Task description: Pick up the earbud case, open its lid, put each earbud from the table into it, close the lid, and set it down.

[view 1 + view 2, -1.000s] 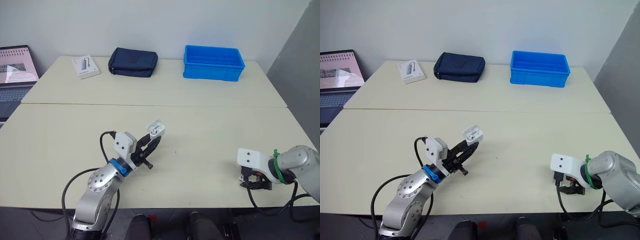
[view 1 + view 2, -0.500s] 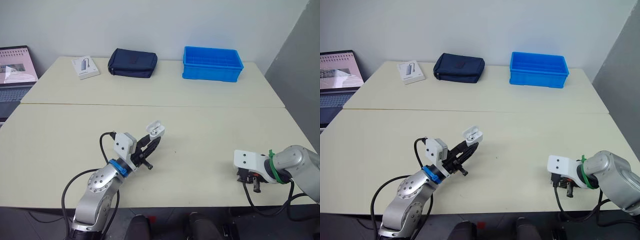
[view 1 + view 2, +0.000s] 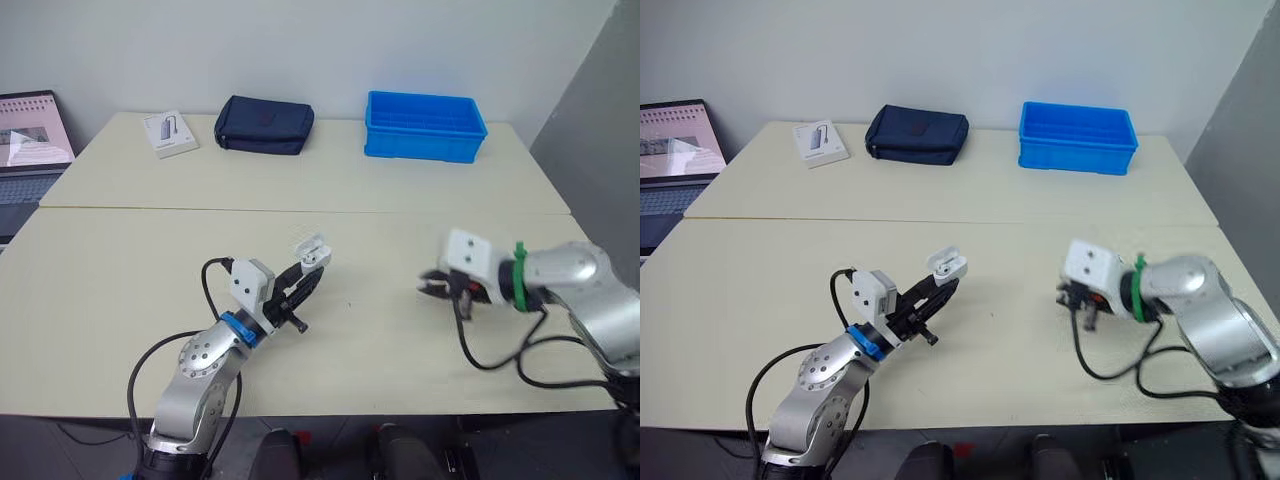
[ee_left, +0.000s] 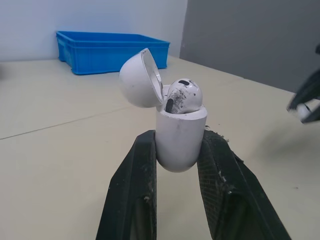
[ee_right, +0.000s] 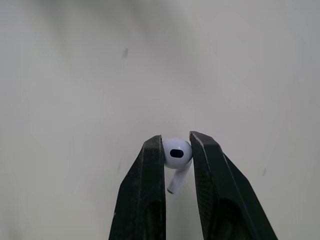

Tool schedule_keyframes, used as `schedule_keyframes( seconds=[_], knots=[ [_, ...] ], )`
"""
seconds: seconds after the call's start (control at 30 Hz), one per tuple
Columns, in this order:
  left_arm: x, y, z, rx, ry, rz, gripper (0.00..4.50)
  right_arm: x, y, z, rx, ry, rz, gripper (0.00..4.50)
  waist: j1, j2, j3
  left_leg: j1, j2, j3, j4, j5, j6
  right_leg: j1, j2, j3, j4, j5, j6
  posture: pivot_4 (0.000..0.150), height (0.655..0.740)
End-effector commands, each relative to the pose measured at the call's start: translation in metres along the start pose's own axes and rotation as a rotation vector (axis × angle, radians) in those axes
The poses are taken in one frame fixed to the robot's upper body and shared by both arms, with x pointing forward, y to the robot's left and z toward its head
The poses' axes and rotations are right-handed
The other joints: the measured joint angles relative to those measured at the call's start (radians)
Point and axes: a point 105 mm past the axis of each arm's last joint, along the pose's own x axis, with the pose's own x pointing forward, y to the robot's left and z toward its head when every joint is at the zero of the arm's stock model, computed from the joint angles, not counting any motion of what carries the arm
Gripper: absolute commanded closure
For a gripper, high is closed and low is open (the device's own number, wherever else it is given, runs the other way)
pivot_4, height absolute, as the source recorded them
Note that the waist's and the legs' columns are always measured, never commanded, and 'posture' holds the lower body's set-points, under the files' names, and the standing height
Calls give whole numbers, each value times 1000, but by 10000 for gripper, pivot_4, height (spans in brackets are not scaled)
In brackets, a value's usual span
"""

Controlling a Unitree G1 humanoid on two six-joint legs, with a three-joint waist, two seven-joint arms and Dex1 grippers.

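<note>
A white earbud case (image 4: 179, 135) with its lid (image 4: 140, 79) swung open is clamped between the black fingers (image 4: 135, 190) of my left gripper (image 3: 312, 272), held above the near table. One earbud (image 4: 182, 97) sits in the case. My right gripper (image 3: 432, 287) hovers over the table to the right of the case, a good gap away, and is shut on a second white earbud (image 5: 177, 155) whose stem points down between the fingertips (image 5: 155, 150).
At the back of the table (image 3: 400, 220) stand a blue crate (image 3: 424, 125), a dark navy pouch (image 3: 265, 124) and a small white box (image 3: 168, 133). A laptop (image 3: 30, 150) sits off the far left edge.
My right gripper closed on the earbud near the table's front right edge, lifted it and swung left toward the case. The left gripper with the case has barely moved.
</note>
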Motion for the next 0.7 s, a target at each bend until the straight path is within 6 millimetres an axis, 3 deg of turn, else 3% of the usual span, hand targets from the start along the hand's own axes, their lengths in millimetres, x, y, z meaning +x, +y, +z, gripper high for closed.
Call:
schedule_keyframes(
  seconds=[0.03,0.1,0.23,0.4,0.7],
  knots=[
    [6,-4,15,27,-69,-31,37382,4,-9,50,-46,-326,-72,41133,0,0,0,0,0,0,0,0,0,0,0,0,0,0,0,1500,7324],
    [9,-4,16,29,-77,-39,37382,10,-10,69,-44,-491,-120,41133,0,0,0,-1,0,0,0,0,0,0,0,0,-1,0,1,1500,7324],
    [13,-7,19,33,-94,-53,37382,28,-5,86,57,-658,-143,41133,0,0,0,-1,0,1,0,0,0,0,0,0,0,0,1,1500,7324],
    [14,-8,21,36,-99,-58,37382,43,1,87,28,-698,-160,41133,1,0,0,0,0,1,0,0,0,0,0,0,1,0,0,1500,7324],
    [13,-8,22,41,-104,-59,37382,60,5,73,-1,-672,-185,41133,1,1,0,1,0,0,0,0,0,0,0,0,2,0,0,1500,7324]
  ],
)
